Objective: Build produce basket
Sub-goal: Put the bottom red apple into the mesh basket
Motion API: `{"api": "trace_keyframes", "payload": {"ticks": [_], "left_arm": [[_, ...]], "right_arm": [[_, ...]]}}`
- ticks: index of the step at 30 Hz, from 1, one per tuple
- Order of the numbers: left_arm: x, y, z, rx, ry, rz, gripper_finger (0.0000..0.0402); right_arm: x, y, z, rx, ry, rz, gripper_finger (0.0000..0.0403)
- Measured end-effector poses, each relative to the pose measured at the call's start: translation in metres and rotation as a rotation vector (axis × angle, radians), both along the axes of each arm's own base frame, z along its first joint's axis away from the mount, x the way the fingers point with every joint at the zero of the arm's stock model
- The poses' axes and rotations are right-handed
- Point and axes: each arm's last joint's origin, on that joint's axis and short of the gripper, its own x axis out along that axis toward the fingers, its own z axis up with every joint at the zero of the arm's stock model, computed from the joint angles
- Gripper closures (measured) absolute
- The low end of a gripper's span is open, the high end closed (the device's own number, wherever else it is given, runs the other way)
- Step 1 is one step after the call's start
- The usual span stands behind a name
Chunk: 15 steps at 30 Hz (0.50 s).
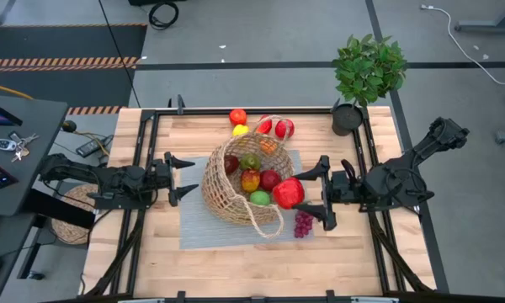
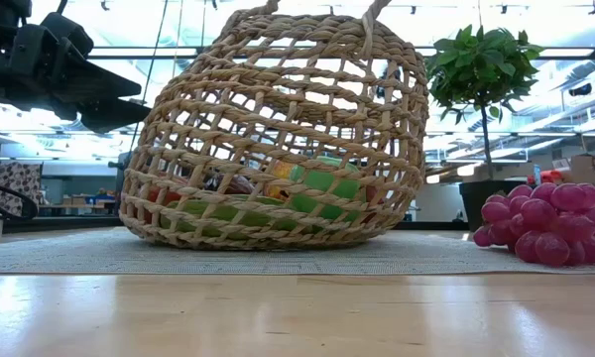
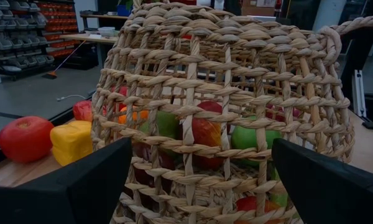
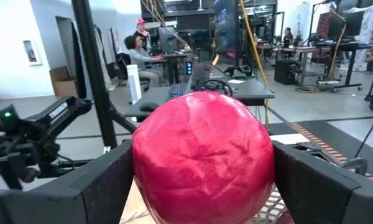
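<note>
We've got the right gripper (image 1: 313,192) clamped on a red apple (image 1: 288,193) right at the basket (image 1: 240,181) rim; left gripper (image 1: 183,178) wide open, opp. side.

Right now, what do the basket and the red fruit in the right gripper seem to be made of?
The basket: woven wicker, matte tan, with visible open-weave strands. The red apple, between the fingers of the right gripper: probably plastic or foam, with a painted, slightly mottled sheen.

Right gripper (image 1: 312,193) reaches inward, fingers spread wide around a red fruit (image 1: 289,193). Left gripper (image 1: 182,178) waits opposite, fingers apart.
</note>
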Motion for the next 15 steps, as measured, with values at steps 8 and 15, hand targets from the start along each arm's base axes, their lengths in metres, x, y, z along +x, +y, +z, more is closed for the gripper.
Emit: {"api": "trace_keyframes", "payload": {"ticks": [8,15], "left_arm": [[0.0,0.0,0.0,0.0,0.0,0.0,0.0008],[0.0,0.0,0.0,0.0,0.0,0.0,0.0008]], "right_arm": [[0.01,-0.018,0.001,0.04,-0.009,0.011,0.0049],[0.016,-0.032,0.013,0.069,-0.053,0.026,0.0049]]}}
